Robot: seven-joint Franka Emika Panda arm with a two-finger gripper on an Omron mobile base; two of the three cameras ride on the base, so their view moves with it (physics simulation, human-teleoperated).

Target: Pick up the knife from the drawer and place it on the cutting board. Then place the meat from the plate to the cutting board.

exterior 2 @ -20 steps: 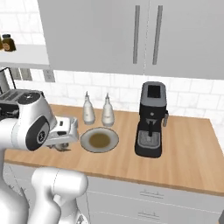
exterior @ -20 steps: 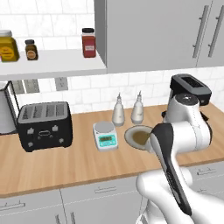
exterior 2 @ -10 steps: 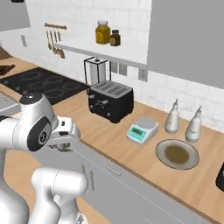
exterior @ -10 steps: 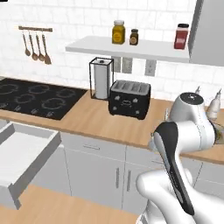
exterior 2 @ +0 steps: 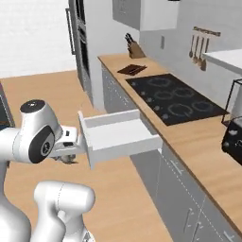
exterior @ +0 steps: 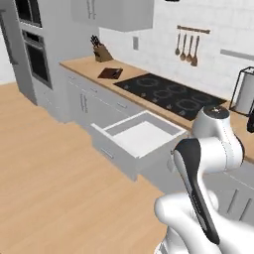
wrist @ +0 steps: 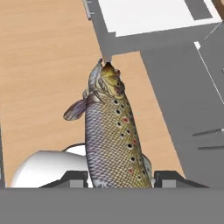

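In the hand view my gripper is shut on the meat, a spotted grey-brown fish-shaped piece that sticks out ahead of the fingers. It hangs over the wood floor in front of the open drawer. The right base view has my gripper low, just left of the drawer. The white drawer stands pulled out under the hob. Far along the counter lies the dark cutting board, with a slim shape on it that looks like the knife. The plate is out of view.
A black hob sits in the counter behind the drawer. A knife block stands beyond the board and utensils hang on the wall. A tall oven unit ends the counter. A toaster is at the right edge.
The whole view has swung from the toaster and plate stretch of counter to the hob, open drawer and floor, so the base has moved. My gripper stays shut on the meat.
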